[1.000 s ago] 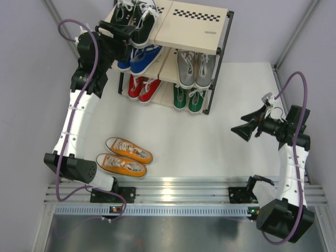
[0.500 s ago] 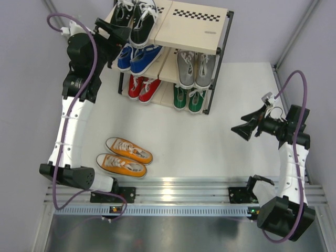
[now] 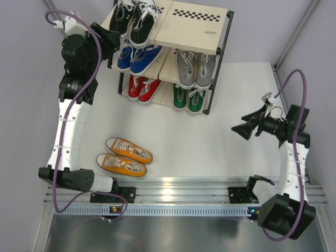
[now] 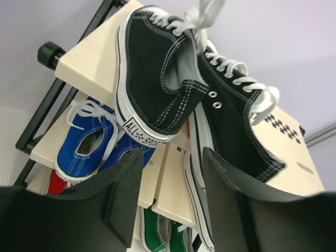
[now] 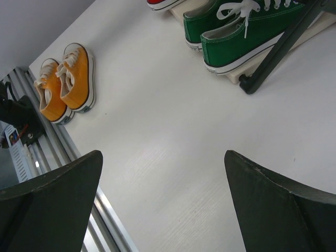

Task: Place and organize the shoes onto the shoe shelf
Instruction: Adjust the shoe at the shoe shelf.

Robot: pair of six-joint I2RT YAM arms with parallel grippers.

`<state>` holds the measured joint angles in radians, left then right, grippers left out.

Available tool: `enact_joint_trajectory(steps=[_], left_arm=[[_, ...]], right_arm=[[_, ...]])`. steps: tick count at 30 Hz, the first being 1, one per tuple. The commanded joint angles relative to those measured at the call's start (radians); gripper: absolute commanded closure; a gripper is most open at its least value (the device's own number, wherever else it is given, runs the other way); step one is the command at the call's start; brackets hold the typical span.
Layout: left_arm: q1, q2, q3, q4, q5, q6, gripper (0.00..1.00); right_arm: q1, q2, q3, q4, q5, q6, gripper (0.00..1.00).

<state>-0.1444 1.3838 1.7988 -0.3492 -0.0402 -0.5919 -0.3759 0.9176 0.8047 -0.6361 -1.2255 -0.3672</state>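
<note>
- On top of the shoe shelf (image 3: 194,29), far left, black sneakers (image 3: 140,23) run near-to-far, heels nearward.
- Left gripper (image 4: 172,155): fingers spread, empty, beside those heels.
- Right gripper (image 3: 242,130): spread, empty.

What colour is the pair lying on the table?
Orange shoes, white laces; right wrist view shows them best.

Walls (image 3: 21,105): plain pale lavender, closing in three sides.
Counter (image 3: 210,152): white, matte, with faint wood grain.
Rail (image 3: 184,189): ribbed aluminium along the near edge.
Light: soft, even, faint shadows.
</note>
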Motion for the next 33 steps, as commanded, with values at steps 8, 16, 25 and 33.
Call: enact_joint_trajectory(steps=[8, 16, 25, 33], left_arm=[[0.012, 0.075, 0.034, 0.061, 0.026, 0.026, 0.55], [0.039, 0.107, 0.037, 0.082, 0.011, 0.0, 0.56], [0.068, 0.158, 0.103, 0.079, 0.023, -0.011, 0.56], [0.072, 0.104, 0.06, 0.099, 0.163, -0.039, 0.52]], right_arm=[[-0.017, 0.012, -0.001, 0.016, -0.003, -0.036, 0.0], [-0.021, 0.017, -0.001, 0.013, -0.005, -0.036, 0.01], [-0.031, 0.017, 0.001, 0.013, -0.006, -0.036, 0.01], [-0.037, 0.014, 0.001, 0.007, -0.012, -0.041, 0.01]])
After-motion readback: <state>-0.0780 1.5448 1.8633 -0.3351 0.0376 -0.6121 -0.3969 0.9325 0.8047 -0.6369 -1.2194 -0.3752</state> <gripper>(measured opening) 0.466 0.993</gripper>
